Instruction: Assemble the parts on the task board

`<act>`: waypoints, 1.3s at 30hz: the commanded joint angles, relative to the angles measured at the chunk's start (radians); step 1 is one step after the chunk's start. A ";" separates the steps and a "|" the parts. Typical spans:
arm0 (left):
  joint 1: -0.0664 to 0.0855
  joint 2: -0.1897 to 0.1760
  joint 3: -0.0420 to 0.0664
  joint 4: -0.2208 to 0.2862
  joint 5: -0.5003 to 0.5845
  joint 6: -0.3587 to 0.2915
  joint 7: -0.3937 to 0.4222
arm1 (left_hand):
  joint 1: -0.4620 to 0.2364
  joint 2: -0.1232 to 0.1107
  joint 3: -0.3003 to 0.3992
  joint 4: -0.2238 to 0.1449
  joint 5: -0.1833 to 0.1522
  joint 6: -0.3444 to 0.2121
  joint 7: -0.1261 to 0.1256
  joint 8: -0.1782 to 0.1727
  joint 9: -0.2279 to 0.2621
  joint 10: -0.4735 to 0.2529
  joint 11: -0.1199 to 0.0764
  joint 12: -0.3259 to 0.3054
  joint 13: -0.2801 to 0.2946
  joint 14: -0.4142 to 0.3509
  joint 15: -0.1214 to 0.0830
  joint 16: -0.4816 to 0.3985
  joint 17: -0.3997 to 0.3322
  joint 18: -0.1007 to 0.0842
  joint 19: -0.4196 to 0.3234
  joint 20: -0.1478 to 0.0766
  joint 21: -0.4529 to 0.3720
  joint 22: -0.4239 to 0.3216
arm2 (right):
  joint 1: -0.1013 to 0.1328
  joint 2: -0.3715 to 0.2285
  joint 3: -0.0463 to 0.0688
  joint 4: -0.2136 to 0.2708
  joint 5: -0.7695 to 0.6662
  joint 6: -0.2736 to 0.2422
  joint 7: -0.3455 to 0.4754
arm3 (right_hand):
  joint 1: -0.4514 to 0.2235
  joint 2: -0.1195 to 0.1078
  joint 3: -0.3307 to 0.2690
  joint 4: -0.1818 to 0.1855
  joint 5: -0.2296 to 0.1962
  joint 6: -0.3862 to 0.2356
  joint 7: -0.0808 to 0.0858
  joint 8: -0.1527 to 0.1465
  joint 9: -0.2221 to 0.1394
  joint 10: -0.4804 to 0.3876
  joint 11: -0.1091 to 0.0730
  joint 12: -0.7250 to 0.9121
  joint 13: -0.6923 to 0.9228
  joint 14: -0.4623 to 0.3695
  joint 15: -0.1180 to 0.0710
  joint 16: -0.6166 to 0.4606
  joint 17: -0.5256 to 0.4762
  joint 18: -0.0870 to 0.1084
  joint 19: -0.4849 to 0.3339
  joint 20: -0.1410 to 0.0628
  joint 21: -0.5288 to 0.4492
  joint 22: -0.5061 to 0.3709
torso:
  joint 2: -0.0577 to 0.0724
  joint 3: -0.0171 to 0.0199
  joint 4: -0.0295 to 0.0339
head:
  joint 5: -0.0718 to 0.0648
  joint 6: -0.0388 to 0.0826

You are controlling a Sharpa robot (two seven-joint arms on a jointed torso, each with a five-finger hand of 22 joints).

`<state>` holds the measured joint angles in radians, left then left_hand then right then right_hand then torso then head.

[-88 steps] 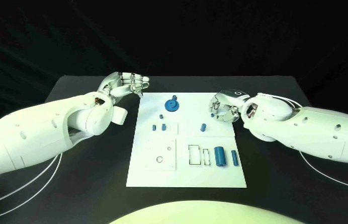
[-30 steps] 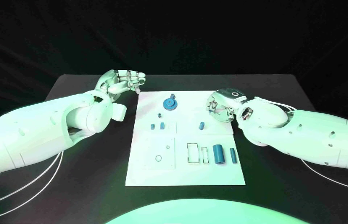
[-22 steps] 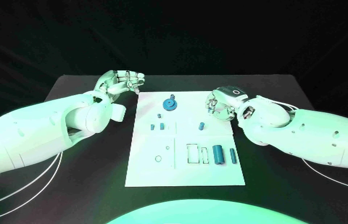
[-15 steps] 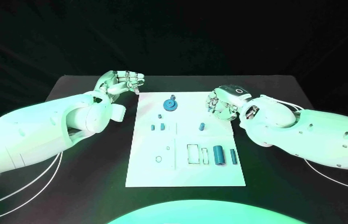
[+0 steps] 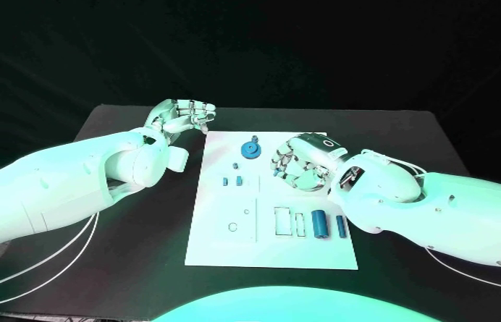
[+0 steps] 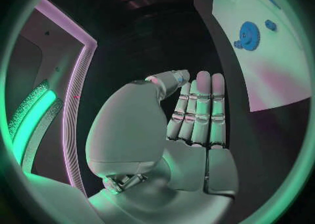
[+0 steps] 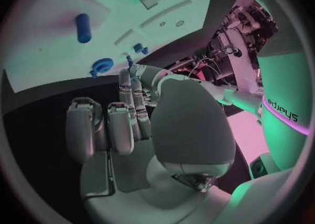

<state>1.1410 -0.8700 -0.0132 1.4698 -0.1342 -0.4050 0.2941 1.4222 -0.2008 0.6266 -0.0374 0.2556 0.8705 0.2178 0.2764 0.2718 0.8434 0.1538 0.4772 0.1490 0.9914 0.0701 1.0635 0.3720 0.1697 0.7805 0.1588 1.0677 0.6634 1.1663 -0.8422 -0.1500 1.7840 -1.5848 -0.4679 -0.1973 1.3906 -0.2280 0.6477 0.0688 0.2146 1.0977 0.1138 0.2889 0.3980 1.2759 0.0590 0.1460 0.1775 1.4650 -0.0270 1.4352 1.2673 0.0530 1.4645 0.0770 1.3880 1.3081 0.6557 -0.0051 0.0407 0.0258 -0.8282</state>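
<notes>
**Right hand over the small peg, left hand parked off the board**

Black table (image 5: 125, 130) spreads under everything, with the white task board (image 5: 274, 253) in the middle of the frame. At upper left, my left hand (image 5: 186, 117) sits just off the board's upper left corner, fingers curled in with nothing in them; the left wrist view shows them lying close together over the palm, and the blue gear (image 6: 249, 35) off to one side on the board. Moving right, that gear (image 5: 250, 150) stands near the board's top edge, and three small blue pegs (image 5: 232, 180) sit below it, left of centre. My right hand (image 5: 297, 164) hangs over the board's upper right part, fingers bent down toward the surface; whether they touch or hold anything I cannot tell. I judge a small peg lies beneath it, hidden by my own fingers. Lower right of centre, two blue cylinders (image 5: 328, 225) lie side by side, long axes running up and down the frame, beside the outlined slots (image 5: 281, 221). My right hand is much the nearer to these; they lie below it in the frame, toward my body
</notes>
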 commanded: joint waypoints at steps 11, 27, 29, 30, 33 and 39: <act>0.001 0.016 0.001 0.008 -0.001 0.012 0.003 | 0.004 -0.003 0.001 -0.007 0.005 -0.011 0.000 -0.005 0.001 -0.009 0.002 0.005 -0.002 -0.004 0.000 -0.004 -0.002 0.015 -0.008 0.001 0.004 0.001 | -0.066 0.084 -0.007 -0.016 -0.030 0.016 0.047 | -0.009 0.003 -0.001 -0.007 0.004 0.005 -0.001 0.007 0.002 0.028 -0.018 -0.005 0.001 0.047 -0.006 -0.004 -0.002 -0.013 0.032 -0.005 0.000 0.184 | 0.001 -0.0009 0.0003 | 0.036 -0.013; 0.001 0.031 0.001 0.008 -0.009 0.017 -0.001 | 0.004 -0.003 0.001 -0.007 0.005 -0.011 0.000 -0.005 0.001 -0.009 0.002 0.005 -0.002 -0.004 0.000 -0.004 -0.002 0.015 -0.008 0.001 0.004 0.001 | -0.106 0.139 -0.012 -0.064 -0.061 0.050 0.036 | -0.013 0.002 -0.002 -0.008 0.003 0.004 0.000 0.008 0.004 0.028 -0.017 -0.007 0.001 0.046 -0.005 -0.005 -0.005 -0.012 0.031 -0.005 -0.002 0.183 | 0.002 -0.0006 0.0013 | 0.061 -0.032; 0.001 0.032 0.001 0.008 -0.009 0.018 -0.001 | 0.004 -0.003 0.001 -0.007 0.005 -0.011 0.000 -0.005 0.001 -0.009 0.002 0.005 -0.002 -0.004 0.000 -0.004 -0.002 0.015 -0.008 0.001 0.004 0.001 | -0.108 0.141 -0.013 -0.067 -0.061 0.054 0.035 | -0.018 0.002 -0.003 -0.008 0.001 0.003 0.000 0.008 0.005 0.028 -0.017 -0.009 0.001 0.046 -0.005 -0.006 -0.006 -0.012 0.030 -0.005 -0.003 0.183 | 0.002 -0.0006 0.0010 | 0.062 -0.033; 0.001 0.033 0.001 0.008 -0.009 0.019 -0.001 | 0.004 -0.003 0.001 -0.007 0.005 -0.011 0.000 -0.005 0.001 -0.009 0.002 0.005 -0.002 -0.004 0.000 -0.004 -0.002 0.015 -0.008 0.001 0.004 0.001 | -0.110 0.142 -0.013 -0.069 -0.062 0.057 0.035 | -0.021 0.003 -0.004 -0.008 0.000 0.002 -0.001 0.008 0.006 0.028 -0.017 -0.010 0.001 0.046 -0.005 -0.006 -0.006 -0.012 0.030 -0.005 -0.004 0.183 | 0.001 -0.0007 0.0005 | 0.063 -0.032; 0.001 0.035 0.001 0.008 -0.011 0.021 -0.001 | 0.004 -0.003 0.001 -0.007 0.005 -0.011 0.000 -0.005 0.001 -0.009 0.002 0.005 -0.002 -0.004 0.000 -0.004 -0.002 0.015 -0.008 0.001 0.004 0.001 | -0.116 0.145 -0.014 -0.075 -0.063 0.066 0.032 | -0.021 0.003 -0.004 -0.008 0.000 0.002 -0.001 0.008 0.006 0.028 -0.017 -0.010 0.001 0.046 -0.005 -0.006 -0.006 -0.012 0.030 -0.005 -0.004 0.183 | 0.002 -0.0009 0.0004 | 0.065 -0.033; 0.001 0.037 0.001 0.008 -0.013 0.022 -0.002 | 0.003 -0.003 0.001 -0.007 0.005 -0.011 0.001 -0.005 0.001 -0.012 0.002 0.006 -0.002 -0.005 0.000 -0.004 -0.002 0.015 -0.010 0.002 0.004 0.002 | -0.122 0.152 -0.015 -0.087 -0.073 0.071 0.026 | -0.023 0.003 -0.005 -0.008 -0.001 0.002 -0.001 0.008 0.006 0.028 -0.017 -0.011 0.001 0.046 -0.005 -0.006 -0.007 -0.012 0.030 -0.005 -0.004 0.183 | 0.002 -0.0004 0.0003 | 0.068 -0.035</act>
<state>1.1411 -0.8353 -0.0133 1.4751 -0.1391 -0.4009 0.2886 1.4222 -0.2008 0.6266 -0.0374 0.2556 0.8634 0.2179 0.2765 0.2716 0.8399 0.1574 0.4801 0.1483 0.9914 0.0701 1.0635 0.3710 0.1697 0.7769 0.1626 1.0677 0.6644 1.0458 -0.6912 -0.1644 1.6988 -1.6350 -0.4216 -0.1701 1.3707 -0.2292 0.6445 0.0662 0.2089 1.0922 0.1146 0.2940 0.4035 1.2903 0.0481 0.1382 0.1785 1.4650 -0.0268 1.4352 1.2619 0.0530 1.4645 0.0770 1.3880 1.3076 0.6574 -0.0058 0.0409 0.0921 -0.8620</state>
